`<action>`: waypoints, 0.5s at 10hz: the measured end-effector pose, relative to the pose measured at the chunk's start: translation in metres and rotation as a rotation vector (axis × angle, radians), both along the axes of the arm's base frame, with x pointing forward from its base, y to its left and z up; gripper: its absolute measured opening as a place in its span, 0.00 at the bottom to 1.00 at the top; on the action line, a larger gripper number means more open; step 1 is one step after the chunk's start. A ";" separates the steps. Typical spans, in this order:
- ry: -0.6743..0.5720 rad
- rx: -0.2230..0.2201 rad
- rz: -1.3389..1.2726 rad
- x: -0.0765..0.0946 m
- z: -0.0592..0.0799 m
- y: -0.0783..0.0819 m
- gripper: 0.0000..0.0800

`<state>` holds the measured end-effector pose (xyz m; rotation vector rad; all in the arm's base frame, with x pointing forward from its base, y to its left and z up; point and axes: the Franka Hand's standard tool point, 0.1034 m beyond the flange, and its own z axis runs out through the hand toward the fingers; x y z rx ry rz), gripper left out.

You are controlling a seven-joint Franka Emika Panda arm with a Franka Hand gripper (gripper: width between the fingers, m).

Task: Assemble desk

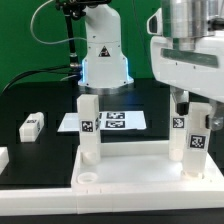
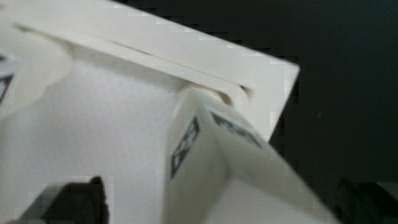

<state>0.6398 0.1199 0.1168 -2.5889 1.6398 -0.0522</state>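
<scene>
At the tabletop's (image 1: 130,162) near corner on the exterior view's right, the right leg (image 1: 190,145) stands upright, and the gripper (image 1: 190,108) hangs over its top with jaws spread apart, clear of its sides. The left leg (image 1: 88,130) stands upright at the tabletop's far left corner. Beyond the tabletop lie the marker board (image 1: 110,121) and, further left, a loose leg (image 1: 32,124).

Open gap between upright legs (image 1: 88,128)

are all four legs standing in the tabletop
No, one leg and another leg stand in the tabletop; a third leg lies on the table.
</scene>
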 end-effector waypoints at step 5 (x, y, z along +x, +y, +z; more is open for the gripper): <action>-0.022 -0.032 0.394 -0.001 -0.001 0.004 0.81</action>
